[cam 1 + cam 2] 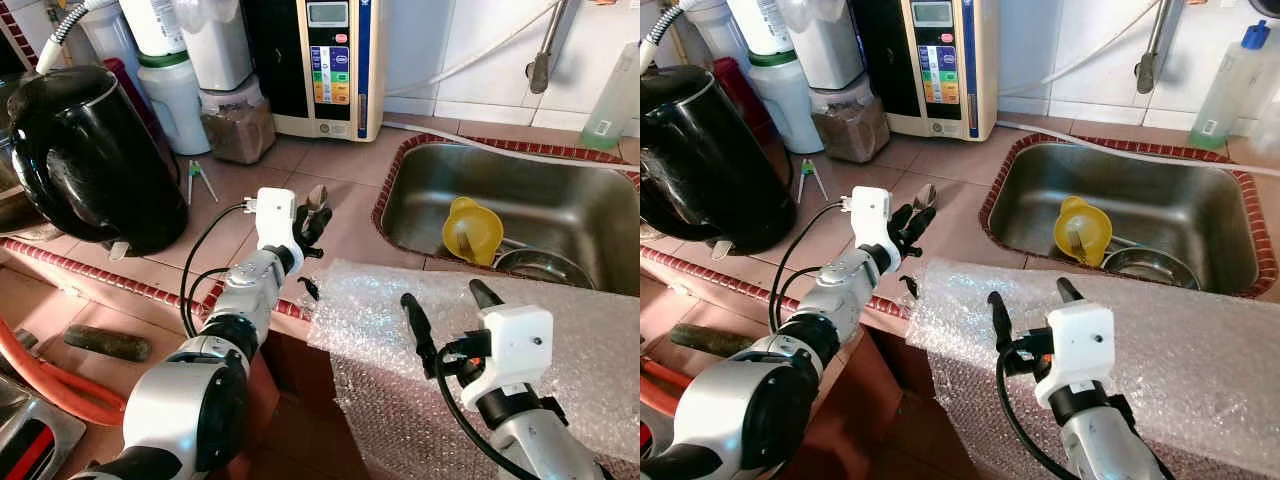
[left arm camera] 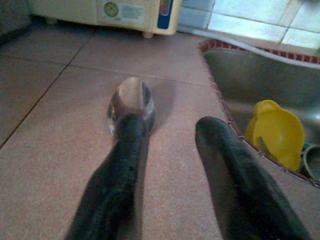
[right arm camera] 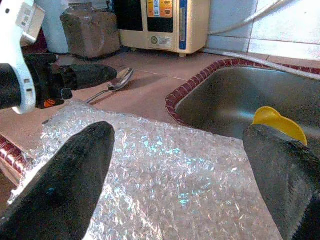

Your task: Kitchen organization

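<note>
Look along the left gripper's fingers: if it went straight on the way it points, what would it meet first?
Probably the metal spoon lying on the tiled counter: its bowl sits right at one fingertip of the open left gripper. Beyond it stands the cream appliance. Exact height above the spoon is unclear.

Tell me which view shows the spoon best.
Left wrist view: the spoon bowl is large and close, lying on the counter past the left pincer, its handle hidden behind one finger. Right wrist view shows its full length, smaller. In the eye views the left pincer mostly hides it.
</note>
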### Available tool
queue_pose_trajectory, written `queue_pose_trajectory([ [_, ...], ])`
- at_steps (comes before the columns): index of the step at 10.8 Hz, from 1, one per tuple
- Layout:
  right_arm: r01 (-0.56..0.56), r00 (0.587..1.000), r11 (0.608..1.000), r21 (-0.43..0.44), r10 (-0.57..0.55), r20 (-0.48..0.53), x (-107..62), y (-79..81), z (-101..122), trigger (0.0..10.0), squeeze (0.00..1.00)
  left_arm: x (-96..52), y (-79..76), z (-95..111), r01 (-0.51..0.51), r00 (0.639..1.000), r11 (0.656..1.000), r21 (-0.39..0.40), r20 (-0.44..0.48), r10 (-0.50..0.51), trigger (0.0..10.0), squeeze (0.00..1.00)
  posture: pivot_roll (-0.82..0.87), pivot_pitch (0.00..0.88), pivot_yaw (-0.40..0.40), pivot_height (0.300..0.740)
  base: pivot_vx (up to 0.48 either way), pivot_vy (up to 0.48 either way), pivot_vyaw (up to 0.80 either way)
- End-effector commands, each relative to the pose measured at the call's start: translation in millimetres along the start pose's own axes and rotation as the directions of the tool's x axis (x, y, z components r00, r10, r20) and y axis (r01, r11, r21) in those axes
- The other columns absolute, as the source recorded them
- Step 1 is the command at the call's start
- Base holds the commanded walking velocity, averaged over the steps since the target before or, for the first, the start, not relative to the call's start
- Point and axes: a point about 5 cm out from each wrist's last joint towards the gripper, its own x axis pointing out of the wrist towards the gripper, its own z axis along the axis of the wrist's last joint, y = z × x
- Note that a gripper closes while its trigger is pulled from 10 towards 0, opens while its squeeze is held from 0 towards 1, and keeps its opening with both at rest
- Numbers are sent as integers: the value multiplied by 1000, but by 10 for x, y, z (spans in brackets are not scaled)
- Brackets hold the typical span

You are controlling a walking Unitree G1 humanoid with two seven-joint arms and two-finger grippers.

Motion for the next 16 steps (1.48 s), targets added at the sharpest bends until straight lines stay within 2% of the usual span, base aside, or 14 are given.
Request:
queue_pose_trajectory([
  [1,5,1000,1000,4,-5,1,-17,12,19,10000,0,22,-8,38,0,1000,1000,19,-9,1,10000,1000,-246,45,125,740,0,0,-788],
  [4,-12,1000,1000,2,12,0,7,14,22,10000,0,3,29,-9,-44,999,998,41,-30,45,10000,1000,-236,37,110,740,0,0,-792],
  [8,-41,999,999,0,41,1,27,55,30,10000,0,-52,260,13,-239,969,966,99,-38,243,10000,1000,-236,29,91,740,0,0,0],
  [9,-46,999,999,-1,46,0,26,67,31,10000,0,-70,325,38,-277,960,959,56,-24,278,10000,1000,-243,29,88,740,0,0,0],
  [11,-49,999,999,-4,49,-2,16,70,34,10000,0,-79,329,-23,-273,957,959,76,-75,279,10000,1000,-247,30,89,740,0,0,0],
  [12,-48,999,999,-6,48,-4,10,70,35,10000,0,-70,260,-89,-217,968,973,72,-115,224,10000,0,-248,33,90,740,0,0,0],
  [14,-51,999,999,-1,51,-5,13,83,35,10000,0,-49,176,-117,-170,977,985,39,-123,173,10000,0,-249,36,94,740,0,0,0],
  [16,-56,998,998,3,56,-19,-6,97,17,10000,0,-39,94,-178,-126,979,991,44,-155,131,10000,0,-254,41,94,740,0,0,0],
])
